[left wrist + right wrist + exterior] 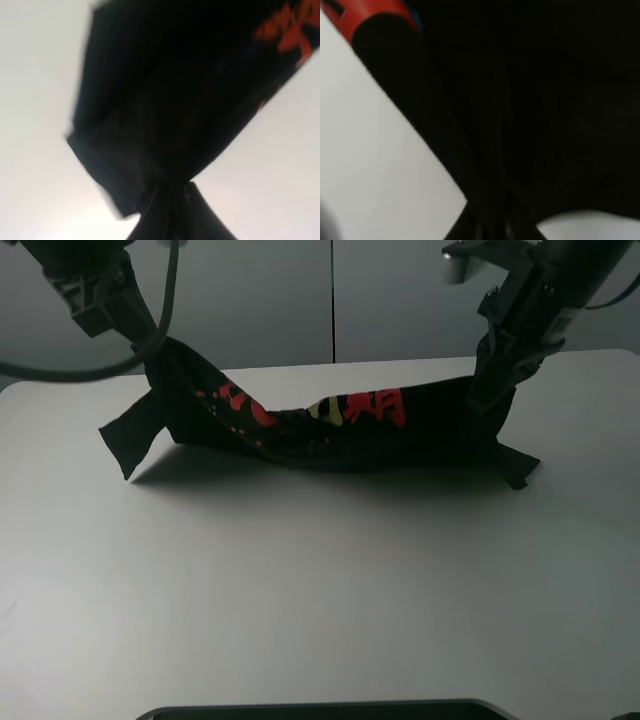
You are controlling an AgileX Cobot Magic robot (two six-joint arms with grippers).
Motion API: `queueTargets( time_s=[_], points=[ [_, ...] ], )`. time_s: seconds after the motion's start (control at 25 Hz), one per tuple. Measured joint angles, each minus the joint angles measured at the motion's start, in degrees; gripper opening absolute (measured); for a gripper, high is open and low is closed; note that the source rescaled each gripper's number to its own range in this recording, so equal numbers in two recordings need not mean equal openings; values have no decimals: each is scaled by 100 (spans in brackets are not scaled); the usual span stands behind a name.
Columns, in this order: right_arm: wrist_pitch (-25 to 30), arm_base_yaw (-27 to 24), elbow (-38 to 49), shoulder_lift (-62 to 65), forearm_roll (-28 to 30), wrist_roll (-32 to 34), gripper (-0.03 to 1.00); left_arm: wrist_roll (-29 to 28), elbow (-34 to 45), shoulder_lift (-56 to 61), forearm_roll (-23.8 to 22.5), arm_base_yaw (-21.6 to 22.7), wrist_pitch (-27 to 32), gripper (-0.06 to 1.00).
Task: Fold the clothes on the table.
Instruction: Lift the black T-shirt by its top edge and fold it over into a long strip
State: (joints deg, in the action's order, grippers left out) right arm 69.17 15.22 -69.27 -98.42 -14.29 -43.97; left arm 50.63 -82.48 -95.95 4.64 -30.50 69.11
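Note:
A black T-shirt (pixel 330 430) with a red and cream print hangs stretched between my two grippers over the white table (pixel 300 580). Its middle sags toward the tabletop. My left gripper (pixel 155 345) is shut on the shirt's left end, lifted above the far left of the table; a sleeve (pixel 130 435) dangles below it. My right gripper (pixel 495 350) is shut on the shirt's right end, lifted at the far right; a corner (pixel 515 465) trails on the table. In both wrist views the bunched black cloth (pixel 170 125) (pixel 530 115) fills much of the frame and the fingertips show at the bottom edge.
A grey wall (pixel 330 300) stands behind the table's far edge. A dark object (pixel 320 710) sits at the table's near edge. A black cable (pixel 90 365) loops off the left arm.

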Motion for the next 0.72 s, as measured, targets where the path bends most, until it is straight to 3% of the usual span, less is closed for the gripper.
queueTargets(
  time_s=[0.24,0.44,0.56,0.72],
  points=[
    [-407,0,1579,0,-51,-129,0,21,2206,0,-111,-95,31,1],
    [-708,0,1792,10,-169,-167,0,32,2658,0,-50,-95,-142,1],
    [-1344,0,1796,21,-146,-203,0,32,2597,0,-398,-95,-888,1],
    [-2636,0,1684,21,-87,-322,0,-146,2576,0,-1294,-95,-2314,1]
  ],
)
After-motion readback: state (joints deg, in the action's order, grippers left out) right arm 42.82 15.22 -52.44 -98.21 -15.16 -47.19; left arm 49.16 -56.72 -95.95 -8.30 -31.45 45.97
